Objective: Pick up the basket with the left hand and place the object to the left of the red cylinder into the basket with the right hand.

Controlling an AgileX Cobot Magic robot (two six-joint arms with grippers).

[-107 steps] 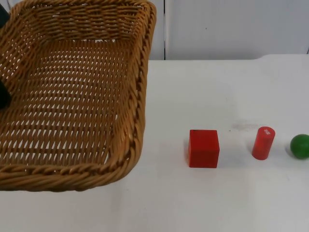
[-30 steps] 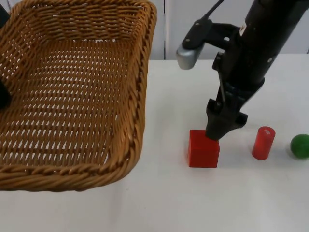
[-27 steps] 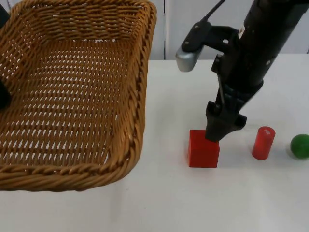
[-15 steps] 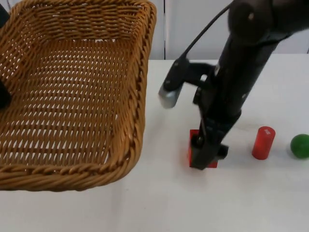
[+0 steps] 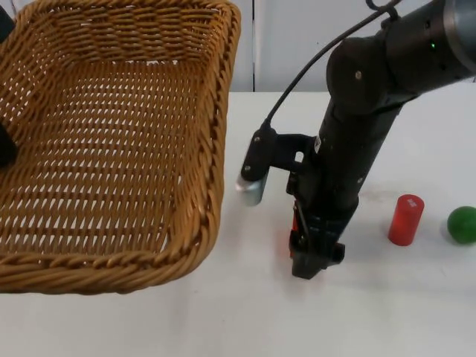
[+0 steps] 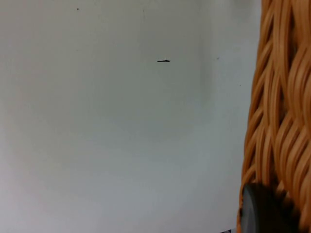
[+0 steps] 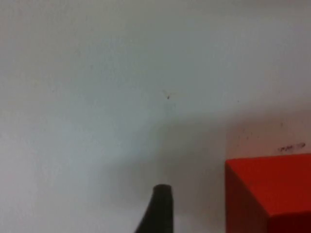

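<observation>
The red cube (image 7: 267, 191) sits on the white table (image 5: 416, 312), left of the red cylinder (image 5: 405, 219). The right gripper (image 5: 311, 256) is down over it; whether its jaws are spread or pinching cannot be told. The left gripper (image 6: 260, 211) pinches the basket (image 5: 111, 149) rim, far left. A green ball (image 5: 462, 224) lies far right; a grey partition wall (image 5: 357, 41) stands behind.

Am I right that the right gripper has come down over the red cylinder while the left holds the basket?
Not quite: the right gripper is down over the red cube, as the top view shows. The red cylinder stands apart. The left gripper does hold the basket.
</observation>
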